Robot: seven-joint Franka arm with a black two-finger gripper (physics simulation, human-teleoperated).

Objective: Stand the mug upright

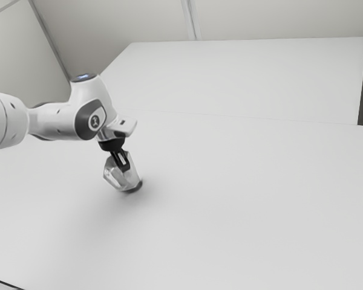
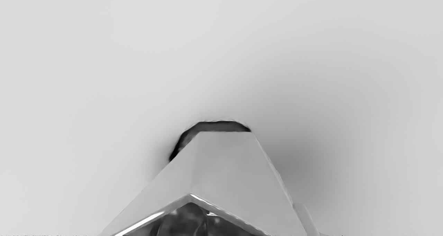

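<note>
Mug [image 2: 228, 166], glossy, faceted, with dark base [image 2: 221, 126].

Interior room, type undetermined: one white table [image 1: 260, 211]; pale walls [image 1: 278, 18] beyond the table, bearing a narrow strip [image 1: 192, 21].

no words or numbers can be read; the pale mark [image 1: 95, 122] on the arm [image 1: 53, 122] is too small to make out.

A broad white table [image 1: 260, 211] (a faint seam [image 1: 260, 118] across it), pale grey walls [image 1: 278, 18] beyond.
</note>
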